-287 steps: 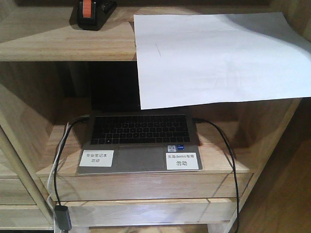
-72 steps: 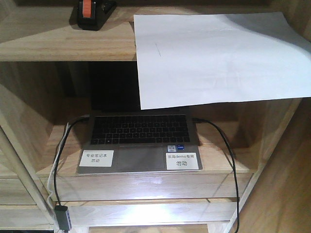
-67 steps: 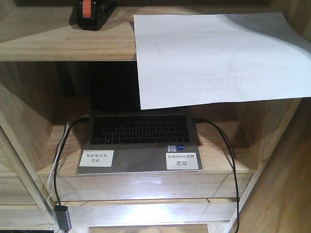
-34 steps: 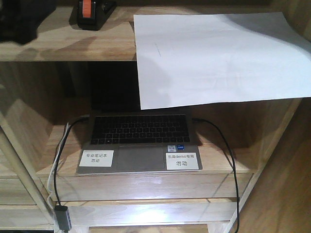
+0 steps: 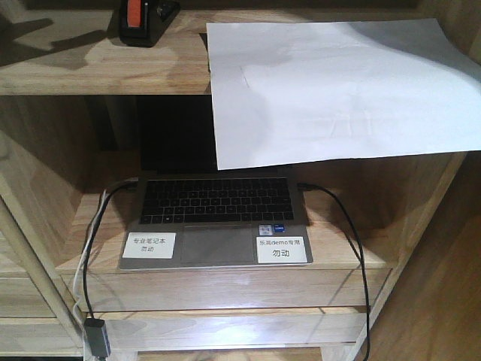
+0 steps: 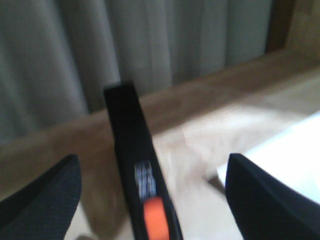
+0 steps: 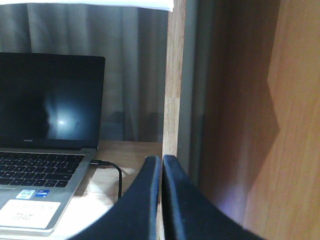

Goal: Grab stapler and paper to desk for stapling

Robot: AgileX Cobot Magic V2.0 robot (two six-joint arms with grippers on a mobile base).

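Left claw (image 6: 152, 157) (spread) flanks stapler (image 6: 127, 130), orange end seemingly nearest.

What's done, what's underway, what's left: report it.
Done: nothing; stapler and paper lie on the upper shelf. In hand: the open left gripper frames the stapler, ungrasped. Left: grab both, carry to the desk, not in view; right gripper is shut near the laptop.
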